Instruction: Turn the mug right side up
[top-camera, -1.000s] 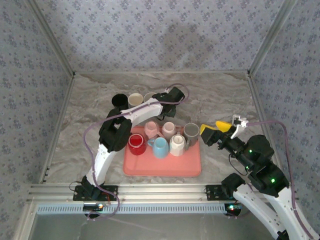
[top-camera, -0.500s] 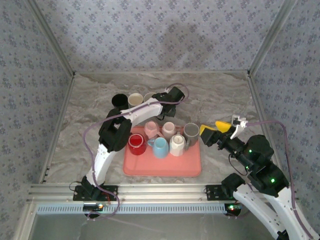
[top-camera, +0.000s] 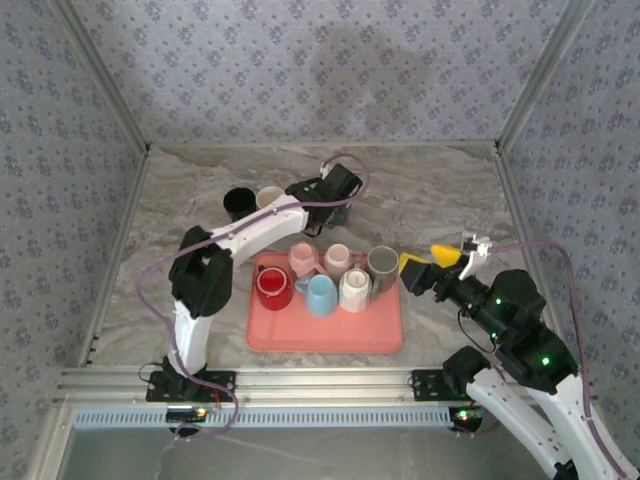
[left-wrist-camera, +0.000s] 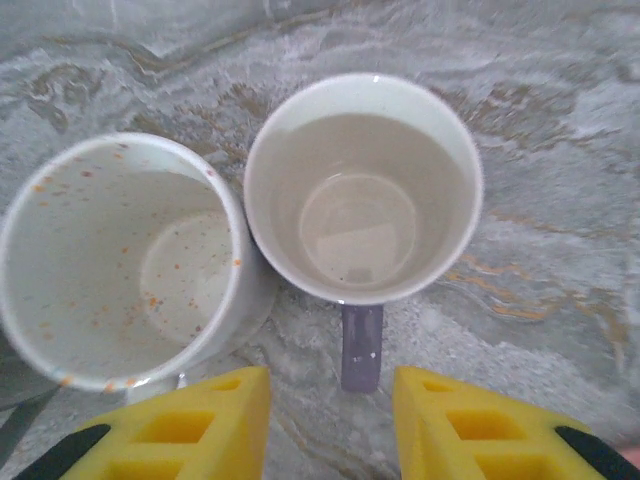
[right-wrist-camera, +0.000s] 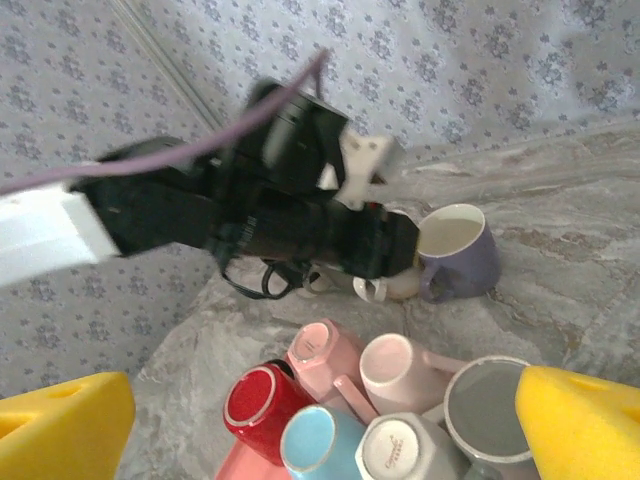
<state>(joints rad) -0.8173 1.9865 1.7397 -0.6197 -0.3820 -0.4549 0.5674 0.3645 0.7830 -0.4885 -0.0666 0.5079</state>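
In the left wrist view the purple mug (left-wrist-camera: 363, 190) stands upright on the marble table, mouth up, its white inside empty. Its handle (left-wrist-camera: 361, 345) points toward my left gripper (left-wrist-camera: 330, 425), which is open; the yellow fingertips (left-wrist-camera: 215, 415) flank the handle's end with a gap on each side. From above, the left gripper (top-camera: 335, 190) hangs over the back row of mugs. In the right wrist view the purple mug (right-wrist-camera: 460, 250) sits just beside the left wrist. My right gripper (top-camera: 425, 258) stands open beside the tray's right edge, holding nothing.
A speckled white mug (left-wrist-camera: 110, 265) stands upright touching the purple one, with a black mug (top-camera: 237, 201) further left. The red tray (top-camera: 325, 335) holds several upside-down mugs: red (top-camera: 273, 288), blue (top-camera: 320, 294), white (top-camera: 354, 290), two pink, one grey (top-camera: 382, 265). Walls enclose the table.
The left gripper's jaws have spread apart and let go of the purple mug's handle. The left arm's elbow swung left. The right arm has stayed still.
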